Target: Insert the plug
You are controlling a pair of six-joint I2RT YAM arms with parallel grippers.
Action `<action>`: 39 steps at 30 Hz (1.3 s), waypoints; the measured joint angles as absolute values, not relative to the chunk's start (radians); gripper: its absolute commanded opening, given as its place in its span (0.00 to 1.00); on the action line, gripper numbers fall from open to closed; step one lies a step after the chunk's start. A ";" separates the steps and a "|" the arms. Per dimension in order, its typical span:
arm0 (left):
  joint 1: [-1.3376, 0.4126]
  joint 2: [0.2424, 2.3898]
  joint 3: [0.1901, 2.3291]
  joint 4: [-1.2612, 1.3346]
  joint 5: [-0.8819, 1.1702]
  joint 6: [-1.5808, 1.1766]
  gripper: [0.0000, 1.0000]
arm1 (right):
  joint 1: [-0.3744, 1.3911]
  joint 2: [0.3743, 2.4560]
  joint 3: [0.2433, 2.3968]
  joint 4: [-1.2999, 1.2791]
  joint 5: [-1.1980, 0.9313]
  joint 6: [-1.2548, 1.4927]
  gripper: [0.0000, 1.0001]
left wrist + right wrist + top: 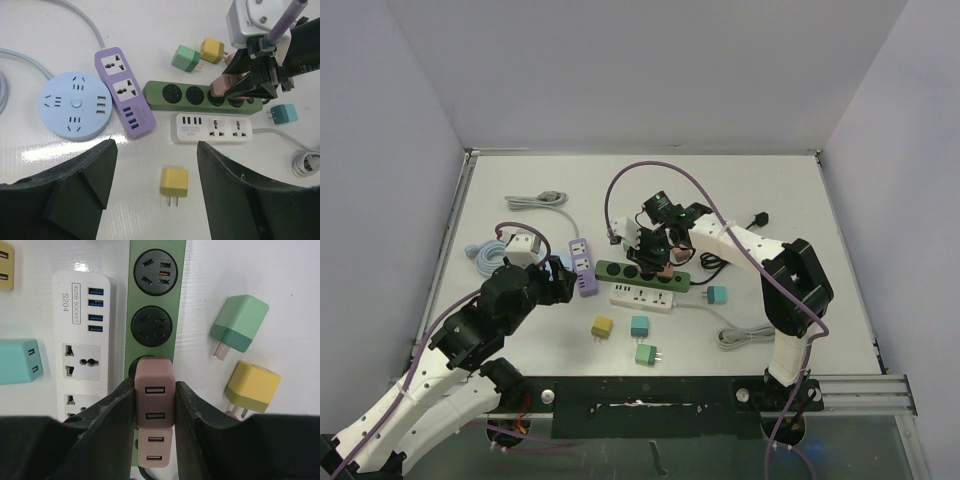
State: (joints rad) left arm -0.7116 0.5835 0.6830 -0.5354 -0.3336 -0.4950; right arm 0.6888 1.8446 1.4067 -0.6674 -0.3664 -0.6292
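Note:
My right gripper (155, 405) is shut on a dusky pink plug (155, 392) with two USB ports facing the camera. The plug stands over the third socket of the green power strip (155, 300); its prongs are hidden. A paler pink plug (156, 447) sits in the socket just behind it. From above, the right gripper (662, 255) is over the green strip (630, 270). My left gripper (156, 150) hangs open above the table, with a yellow plug (174, 182) lying well away from its fingers, untouched.
A white strip (645, 296) lies beside the green one, with a purple strip (582, 265) and a round blue hub (75, 105) to the left. Loose plugs are scattered about: teal (640, 325), green (646, 354), teal (717, 295). A coiled grey cable (745, 335) lies at the right.

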 measured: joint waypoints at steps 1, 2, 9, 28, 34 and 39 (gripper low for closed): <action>-0.712 0.584 0.683 -0.535 -0.334 -0.495 0.64 | 0.689 1.845 1.406 -0.667 -0.364 -0.630 0.00; -0.712 0.585 0.683 -0.535 -0.335 -0.495 0.64 | 0.689 1.845 1.407 -0.667 -0.360 -0.631 0.00; -0.712 0.590 0.683 -0.536 -0.337 -0.495 0.64 | 0.689 1.845 1.407 -0.662 -0.342 -0.638 0.00; -0.712 0.595 0.683 -0.536 -0.337 -0.496 0.64 | 0.687 1.879 1.464 -0.752 -0.406 -0.697 0.00; -0.712 0.595 0.683 -0.536 -0.337 -0.496 0.64 | 0.681 1.880 1.465 -0.756 -0.400 -0.698 0.00; -0.712 0.595 0.683 -0.536 -0.337 -0.496 0.64 | 0.677 1.882 1.462 -0.736 -0.368 -0.683 0.01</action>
